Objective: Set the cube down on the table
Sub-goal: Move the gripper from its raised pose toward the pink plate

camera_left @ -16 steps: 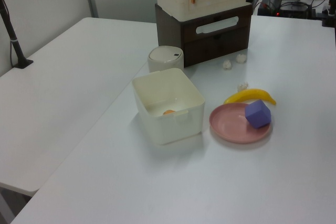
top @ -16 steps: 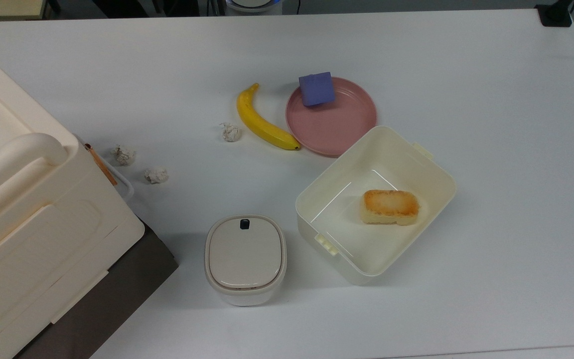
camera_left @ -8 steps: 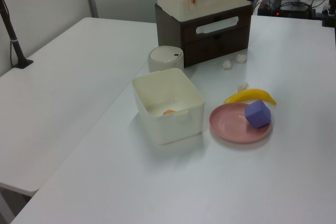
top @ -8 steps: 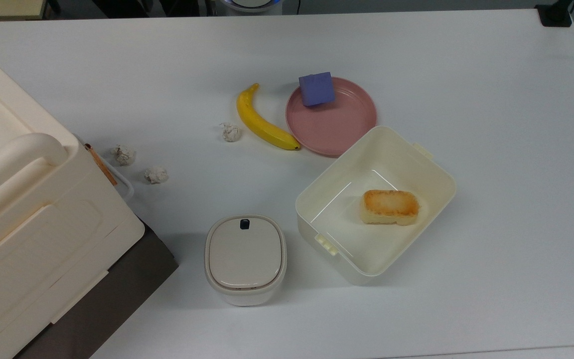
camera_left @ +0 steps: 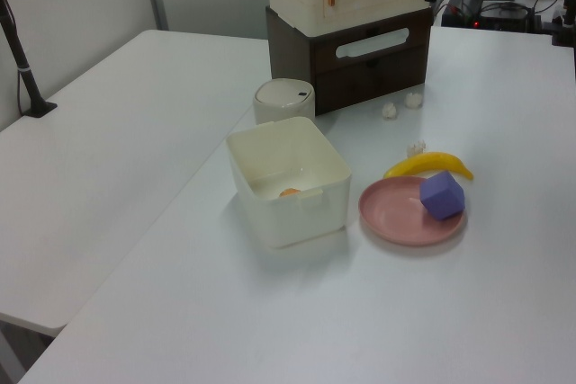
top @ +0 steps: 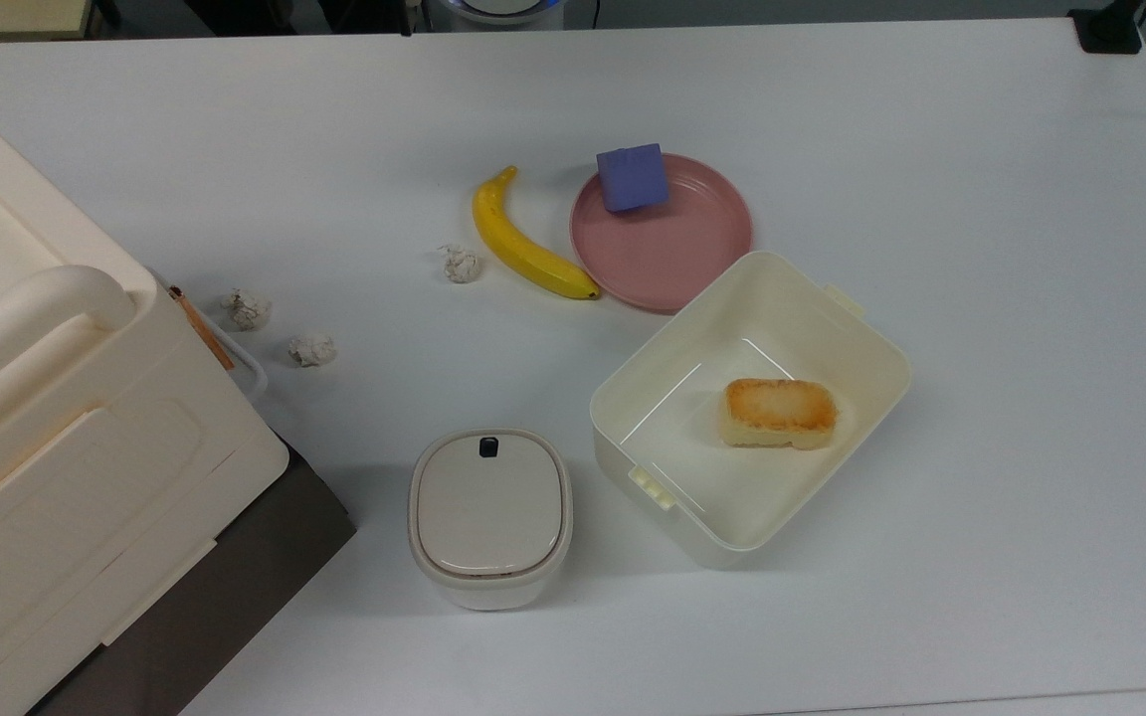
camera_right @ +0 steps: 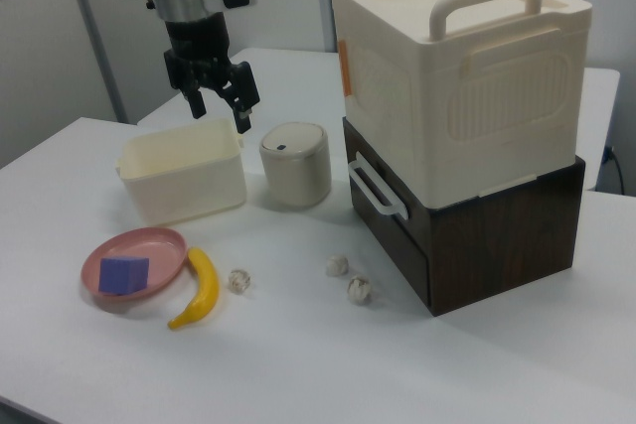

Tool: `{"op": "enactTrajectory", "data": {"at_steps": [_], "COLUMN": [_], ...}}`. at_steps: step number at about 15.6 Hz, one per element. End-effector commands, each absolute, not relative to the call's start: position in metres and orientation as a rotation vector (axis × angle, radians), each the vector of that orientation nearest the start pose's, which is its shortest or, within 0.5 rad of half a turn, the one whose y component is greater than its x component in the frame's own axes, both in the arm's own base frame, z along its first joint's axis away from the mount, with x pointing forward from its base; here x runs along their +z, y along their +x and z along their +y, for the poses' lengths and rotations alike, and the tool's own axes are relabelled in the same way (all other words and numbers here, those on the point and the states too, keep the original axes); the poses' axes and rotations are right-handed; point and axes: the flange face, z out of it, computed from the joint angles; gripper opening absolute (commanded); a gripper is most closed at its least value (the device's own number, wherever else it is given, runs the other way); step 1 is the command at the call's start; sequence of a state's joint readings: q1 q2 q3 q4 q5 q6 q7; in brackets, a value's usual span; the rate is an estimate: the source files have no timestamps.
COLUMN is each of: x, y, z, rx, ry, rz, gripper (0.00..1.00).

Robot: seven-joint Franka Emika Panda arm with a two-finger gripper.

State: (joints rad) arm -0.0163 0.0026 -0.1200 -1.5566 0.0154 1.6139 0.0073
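Note:
The blue-purple cube [top: 633, 177] rests on the far-left rim area of the pink plate [top: 677, 249] in the top view. It also appears as the cube [camera_left: 443, 196] on the plate [camera_left: 396, 218] in the left view, and as the cube [camera_right: 124, 275] on the plate [camera_right: 154, 244] in the right view. The white table [top: 981, 199] carries everything. In the right view my gripper [camera_right: 219, 113] hangs open and empty, high up, well away from the cube.
A banana [top: 523, 244] lies just left of the plate in the top view. The open box [top: 747, 408] holds a golden-brown bread block [top: 780, 413]. A lidded round bin [top: 489, 517], three crumpled paper balls [top: 460, 264] and a large cream box on a brown drawer unit [top: 66, 467] stand nearby.

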Motion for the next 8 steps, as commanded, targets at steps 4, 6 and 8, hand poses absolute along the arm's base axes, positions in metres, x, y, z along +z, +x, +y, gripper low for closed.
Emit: {"op": "enactTrajectory", "data": {"at_steps": [4, 6, 8], "x": [0.618, 0.605, 0.592], "y": [0.552, 0.547, 0.541], "z": [-0.052, -0.049, -0.03], "rx": [0.012, 0.112, 0.22], "ry": [-3.156, -3.156, -3.154], "rz": [0.255, 0.211, 0.153], "gripper": [1.0, 1.0, 1.0]}}
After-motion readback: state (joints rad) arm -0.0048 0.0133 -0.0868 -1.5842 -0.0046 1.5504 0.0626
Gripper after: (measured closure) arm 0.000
